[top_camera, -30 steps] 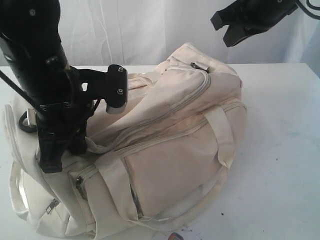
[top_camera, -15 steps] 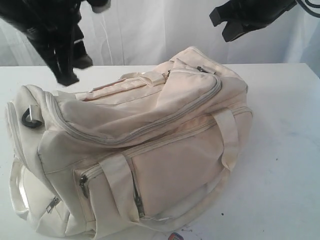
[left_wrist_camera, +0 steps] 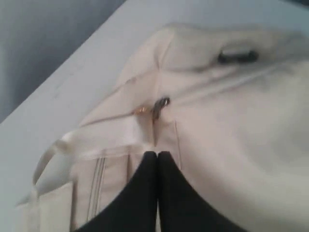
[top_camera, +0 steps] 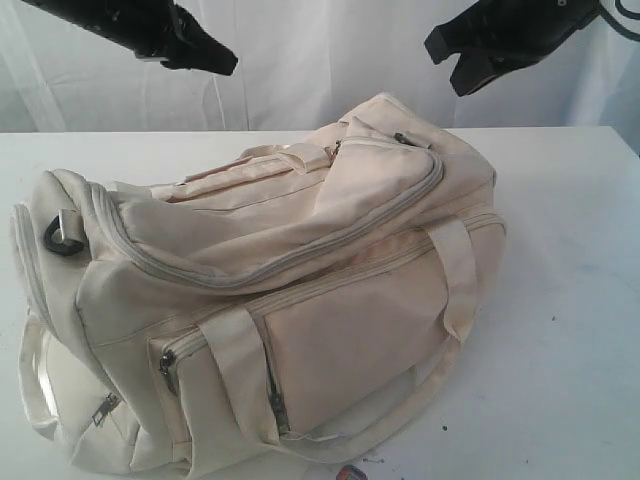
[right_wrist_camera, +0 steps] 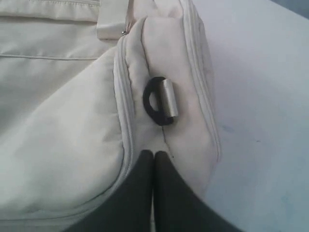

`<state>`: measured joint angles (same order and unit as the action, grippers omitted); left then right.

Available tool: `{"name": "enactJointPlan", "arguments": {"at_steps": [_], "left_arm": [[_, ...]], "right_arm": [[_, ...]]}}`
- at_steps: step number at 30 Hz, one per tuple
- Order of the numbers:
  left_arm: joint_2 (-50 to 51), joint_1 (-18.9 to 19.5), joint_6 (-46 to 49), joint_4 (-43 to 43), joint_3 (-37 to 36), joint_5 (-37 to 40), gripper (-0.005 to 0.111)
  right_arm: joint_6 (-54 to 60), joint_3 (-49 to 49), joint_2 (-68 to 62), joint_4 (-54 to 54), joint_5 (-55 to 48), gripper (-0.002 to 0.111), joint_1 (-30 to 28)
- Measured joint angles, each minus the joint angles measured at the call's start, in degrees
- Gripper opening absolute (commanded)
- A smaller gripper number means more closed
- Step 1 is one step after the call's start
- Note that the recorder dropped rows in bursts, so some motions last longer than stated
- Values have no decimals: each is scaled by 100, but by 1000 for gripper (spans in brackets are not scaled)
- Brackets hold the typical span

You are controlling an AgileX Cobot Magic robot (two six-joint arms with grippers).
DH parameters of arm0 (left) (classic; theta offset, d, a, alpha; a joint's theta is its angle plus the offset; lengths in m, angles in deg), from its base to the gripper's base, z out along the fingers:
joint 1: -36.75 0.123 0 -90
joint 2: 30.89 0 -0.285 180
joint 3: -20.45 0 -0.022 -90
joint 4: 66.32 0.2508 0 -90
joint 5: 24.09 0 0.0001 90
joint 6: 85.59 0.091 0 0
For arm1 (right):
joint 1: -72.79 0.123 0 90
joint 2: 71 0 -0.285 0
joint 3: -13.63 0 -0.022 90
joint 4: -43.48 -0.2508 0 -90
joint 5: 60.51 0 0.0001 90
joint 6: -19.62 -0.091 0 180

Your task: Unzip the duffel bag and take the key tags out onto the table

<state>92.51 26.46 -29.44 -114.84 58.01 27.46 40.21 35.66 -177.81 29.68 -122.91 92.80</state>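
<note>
Cream fabric of the duffel bag point(top_camera: 300, 270) lies zipped on the surface point(top_camera: 570, 300). The left end effector point(top_camera: 222, 62) and the right end effector point(top_camera: 452, 62) are held closed and empty above it. The zipper pull point(left_wrist_camera: 161, 104) is best pinched squarely, the bag steadied.

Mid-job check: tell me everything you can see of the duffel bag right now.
The duffel bag is soft cream-white fabric, slumped on its base on the white table. Its grey main zip curves over the top and looks closed. Two webbing handles loop over a front pocket, and a black strap ring sits at one end. Only the table touches it.
</note>
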Motion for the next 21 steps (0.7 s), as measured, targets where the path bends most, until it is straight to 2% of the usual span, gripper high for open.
{"name": "enactJointPlan", "arguments": {"at_steps": [3,4,7,9,14,21], "left_arm": [[480,88,-67,-673,290,148,27],[604,86,-128,-838,317,158,38],[1030,92,-371,-1306,345,295,58],[1263,92,-741,-1649,345,320,61],[1695,92,-1680,-2375,345,221,61],[1978,-4,-1853,-2545,345,149,61]], "right_arm": [[0,0,0,0,-40,0,0],[0,0,0,0,-51,0,0],[0,0,0,0,-61,0,0],[0,0,0,0,-61,0,0],[0,0,0,13,-61,0,0],[0,-35,-58,13,-13,0,0]]}}
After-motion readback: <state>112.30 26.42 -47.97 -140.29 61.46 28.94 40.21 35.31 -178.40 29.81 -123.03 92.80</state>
